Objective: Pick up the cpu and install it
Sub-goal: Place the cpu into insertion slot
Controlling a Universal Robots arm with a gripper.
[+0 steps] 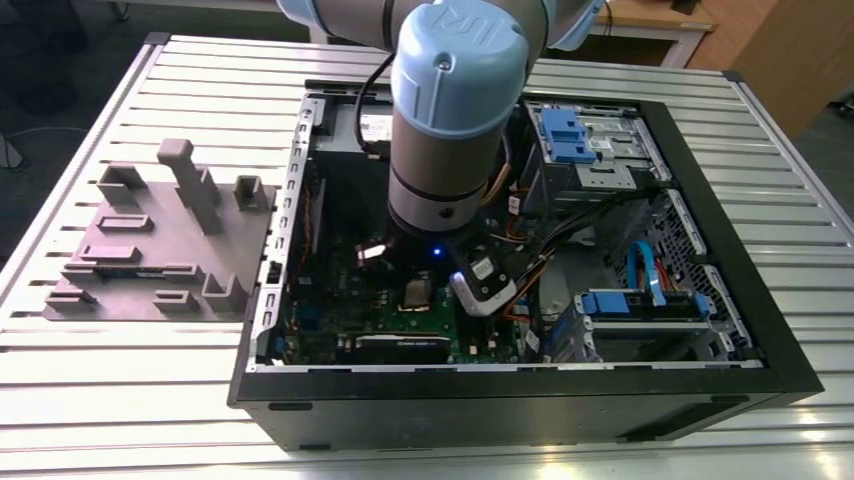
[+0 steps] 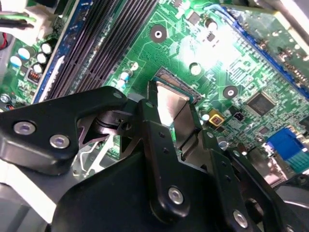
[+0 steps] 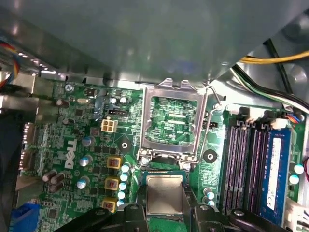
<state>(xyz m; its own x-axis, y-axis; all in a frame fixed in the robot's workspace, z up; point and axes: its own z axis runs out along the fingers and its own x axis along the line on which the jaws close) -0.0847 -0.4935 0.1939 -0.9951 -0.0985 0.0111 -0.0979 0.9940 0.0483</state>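
The cpu, a flat square chip with a silver-grey top, lies level between my gripper's two black fingers, low over the motherboard socket. In the second wrist view the cpu shines between the same fingers, with my gripper shut on its edges just above the green motherboard. The socket's metal load plate stands flipped open beside it, and its lever is raised. In the exterior view my arm reaches down into the open computer case.
RAM slots and a blue-labelled module run beside the socket. Cables and the grey power supply hang close by. Drive bays with blue clips fill the case's far corner. A grey plastic fixture stands on the slatted table.
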